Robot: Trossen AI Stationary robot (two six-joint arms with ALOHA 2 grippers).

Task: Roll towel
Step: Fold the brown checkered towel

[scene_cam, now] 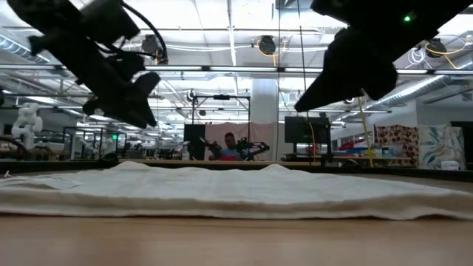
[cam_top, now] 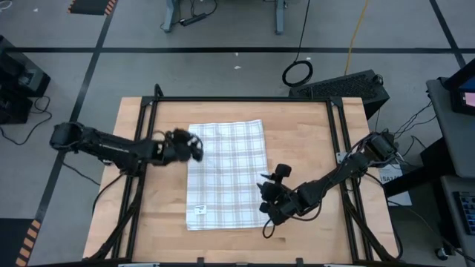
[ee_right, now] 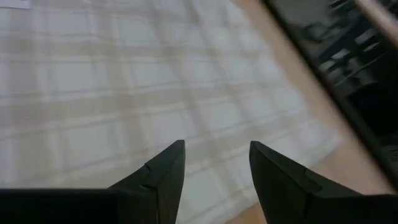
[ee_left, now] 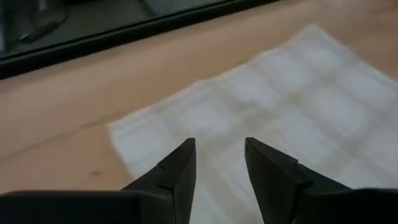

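At the table's [cam_top: 304, 119] near edge the towel's [cam_top: 226, 174] label corner lies flat, and the cloth spreads from there toward the far edge, unrolled, roughly midway between the side edges. The right gripper [cam_top: 269, 194] hangs above the towel's near right edge, its fingers [ee_right: 163, 171] parted and holding nothing. Farther back, the left gripper [cam_top: 194, 147] hangs over the far left edge, fingers [ee_left: 177, 168] likewise apart and empty. Judging by this, no rolling has begun: both edges need pinching, and the whole roll is left.

Bare table [cam_top: 304, 141] around flat towel [cam_top: 226, 174]
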